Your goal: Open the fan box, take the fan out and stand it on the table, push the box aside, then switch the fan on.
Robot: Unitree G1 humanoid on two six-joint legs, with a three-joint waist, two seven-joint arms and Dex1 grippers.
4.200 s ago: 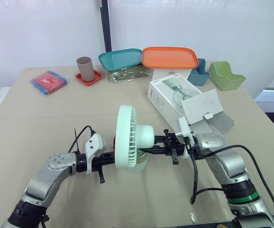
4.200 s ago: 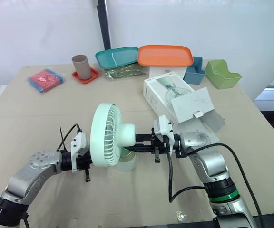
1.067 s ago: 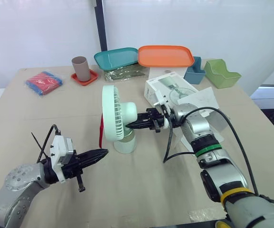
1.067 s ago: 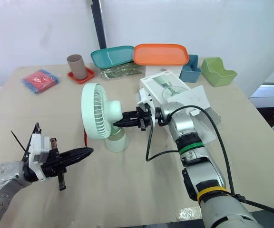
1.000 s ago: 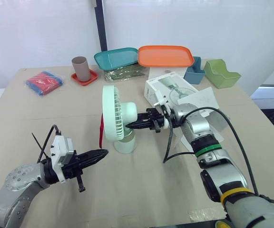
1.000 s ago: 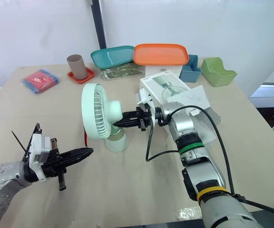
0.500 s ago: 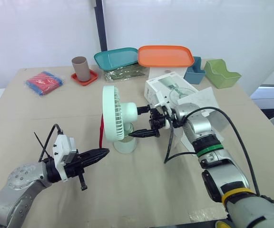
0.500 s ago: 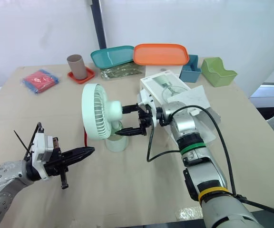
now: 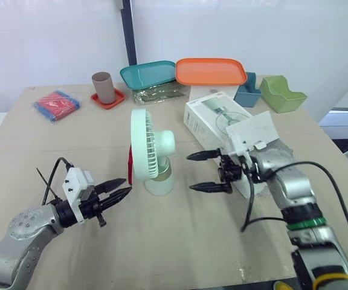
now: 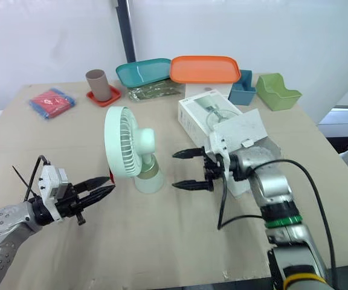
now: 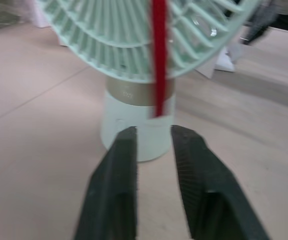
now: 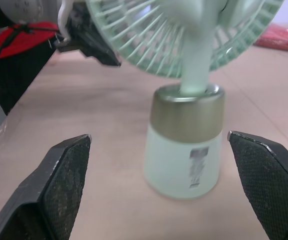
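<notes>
The fan (image 9: 153,158) stands upright on the bench (image 9: 180,241), between the two claws and free of both. Its grille faces the left claw (image 9: 127,185) and its motor housing faces the right claw (image 9: 190,172).

The right claw is spread wide and holds nothing. It sits just beside the fan's base and points at it. In the right wrist view the base (image 12: 184,150) stands ahead in the gap between the two fingers (image 12: 59,185), touching neither.

The left claw is parted only a little and is also empty. It is low over the bench, near the fan, with its tips aimed at the base. In the left wrist view the narrow gap between its fingers (image 11: 115,195) lines up with the base. A red strap (image 11: 158,55) hangs down the grille just beyond the tips.

The box (image 9: 213,124) lies on the bench just behind the right claw, on the side away from the fan, with its flap (image 9: 255,132) raised open. Well beyond both claws, along the bench's far edge, are a red packet (image 9: 57,104), a cup (image 9: 102,87), a teal tray (image 9: 149,74), an orange tray (image 9: 211,71), a blue bin (image 9: 249,95) and a green bin (image 9: 283,94).
</notes>
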